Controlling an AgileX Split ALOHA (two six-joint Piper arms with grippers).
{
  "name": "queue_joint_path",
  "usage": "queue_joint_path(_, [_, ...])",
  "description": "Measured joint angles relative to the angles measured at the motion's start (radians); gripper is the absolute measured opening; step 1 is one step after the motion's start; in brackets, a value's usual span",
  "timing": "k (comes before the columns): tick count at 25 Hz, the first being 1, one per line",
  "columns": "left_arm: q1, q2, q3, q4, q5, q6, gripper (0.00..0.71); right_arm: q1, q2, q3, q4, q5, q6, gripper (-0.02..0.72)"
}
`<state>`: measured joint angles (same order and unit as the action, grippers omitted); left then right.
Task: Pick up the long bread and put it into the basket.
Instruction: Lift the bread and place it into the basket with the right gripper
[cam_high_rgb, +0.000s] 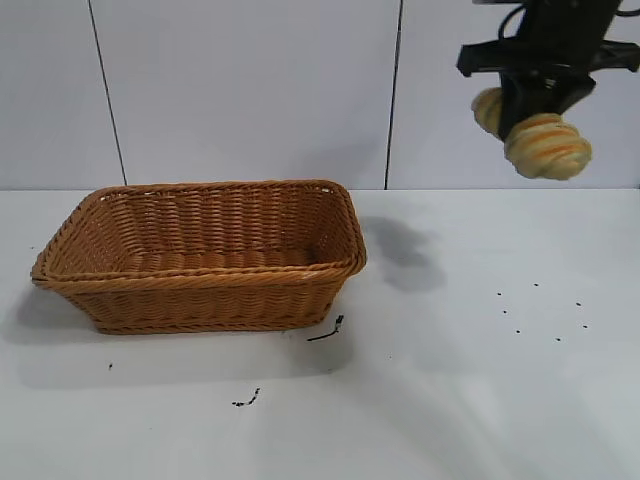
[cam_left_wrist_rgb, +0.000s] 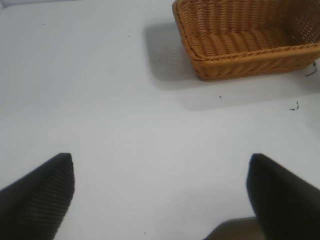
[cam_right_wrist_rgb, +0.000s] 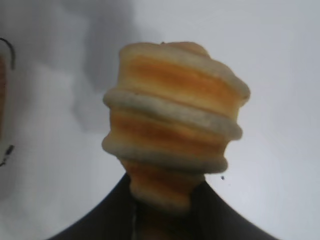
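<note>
The long bread (cam_high_rgb: 545, 143), tan-yellow with orange-brown stripes, hangs high above the table at the far right, pinched by my right gripper (cam_high_rgb: 528, 108). In the right wrist view the bread (cam_right_wrist_rgb: 175, 125) fills the middle, its near end squeezed between the black fingers (cam_right_wrist_rgb: 112, 215). The orange-brown wicker basket (cam_high_rgb: 200, 285) stands on the table at the left, well left of and below the bread. In the left wrist view the basket (cam_left_wrist_rgb: 240, 62) lies ahead. My left gripper (cam_left_wrist_rgb: 160, 170) is open and empty over bare table; it does not show in the exterior view.
The white table (cam_high_rgb: 480, 400) carries small black specks at the right (cam_high_rgb: 540, 310), a thin black scrap (cam_high_rgb: 327, 331) by the basket's front right corner and another (cam_high_rgb: 247, 399) nearer the front. A white panelled wall (cam_high_rgb: 250, 90) stands behind.
</note>
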<state>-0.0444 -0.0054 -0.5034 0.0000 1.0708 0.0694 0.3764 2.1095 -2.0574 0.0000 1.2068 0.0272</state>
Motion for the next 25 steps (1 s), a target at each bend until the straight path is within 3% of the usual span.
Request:
queue_joint_path(7, [0.0,0.0,0.0,0.0,0.0,0.0,0.696,0.183,0.169,-0.199,0.0,0.004,-0.017,0.142])
queue_joint_path(11, [0.0,0.0,0.0,0.0,0.0,0.0,0.696,0.246,0.227,-0.214,0.0,-0.047,-0.042,0.139])
queue_joint_path(21, [0.0,0.0,0.0,0.0,0.0,0.0,0.696,0.283,0.294,-0.213,-0.005,-0.226,-0.288,0.137])
queue_joint_path(25, [0.0,0.0,0.0,0.0,0.0,0.0,0.696,0.283,0.302,-0.213,-0.012,-0.254,-0.378,0.137])
